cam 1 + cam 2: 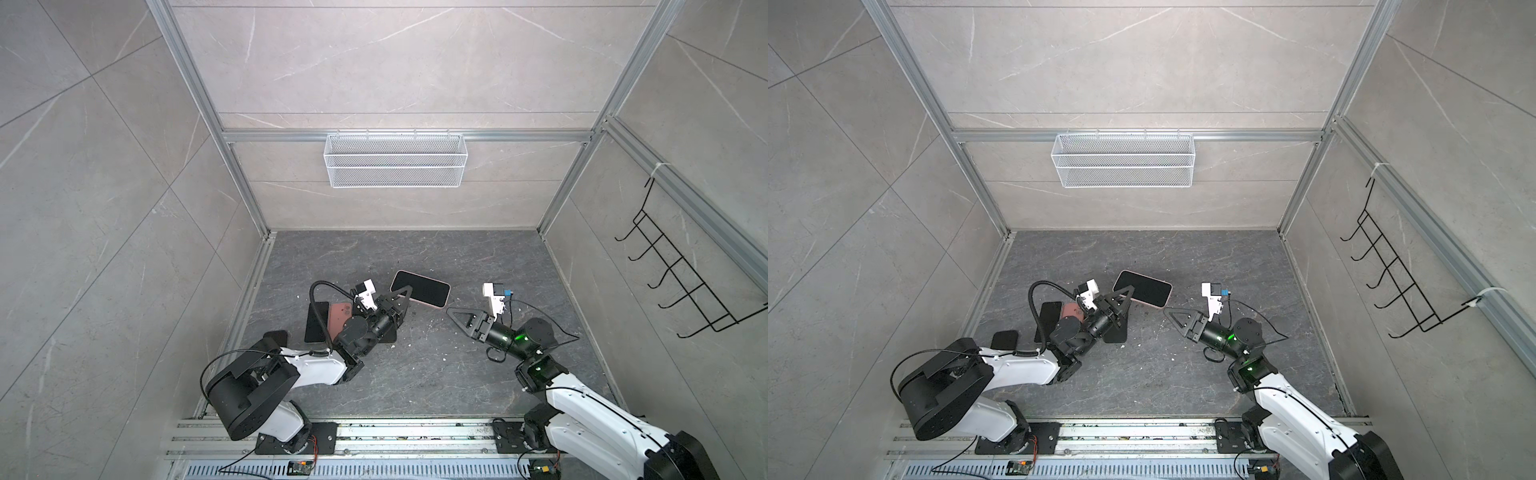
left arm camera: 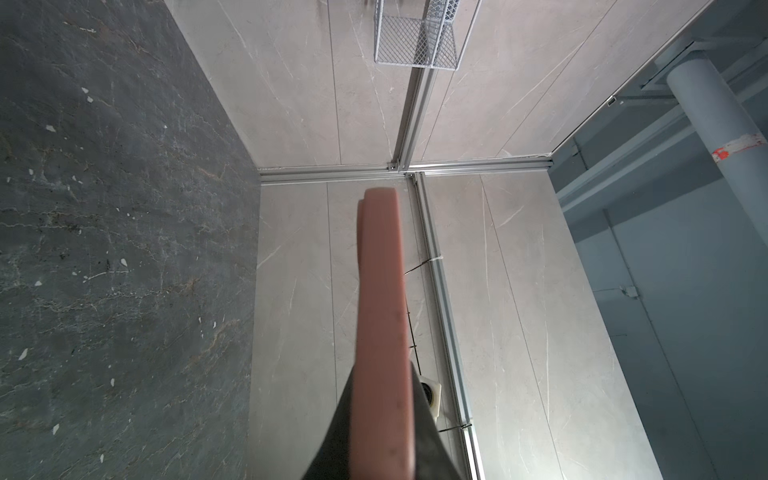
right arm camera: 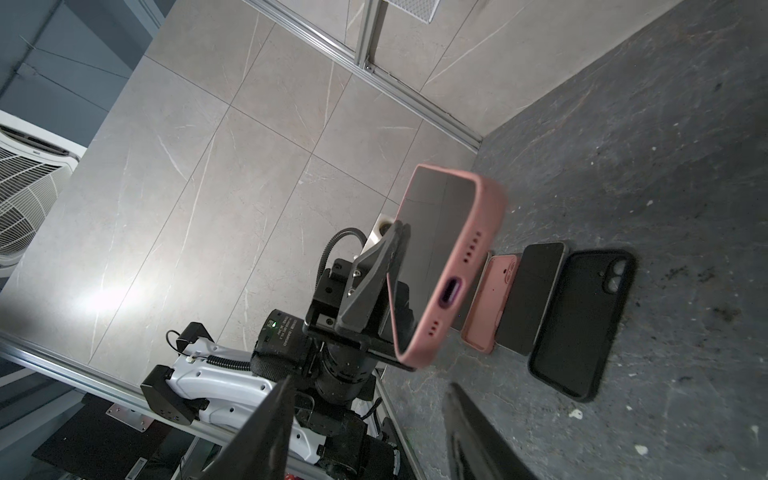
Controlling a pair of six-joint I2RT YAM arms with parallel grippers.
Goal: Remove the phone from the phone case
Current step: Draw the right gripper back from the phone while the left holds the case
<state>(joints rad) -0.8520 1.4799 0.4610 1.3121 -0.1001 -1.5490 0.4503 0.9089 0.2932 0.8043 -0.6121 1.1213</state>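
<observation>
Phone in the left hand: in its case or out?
In: the pink case wraps the edges of the phone; the left hand grips it.

Cut by picture edge: phone case (image 2: 382, 332); part-hidden: floor phones (image 1: 311, 328).

- My left arm (image 1: 320, 368) and right arm (image 1: 582, 399): white shells, black joints.
- I see a green light (image 1: 518, 337) on the right one.
- Ribbed black cable (image 1: 314, 293) on the left.
- Right gripper (image 1: 453, 312): black, triangular.

Pink phone case (image 3: 484, 216), black screen (image 3: 432, 249); dark grey marbled floor (image 1: 415, 374).
</observation>
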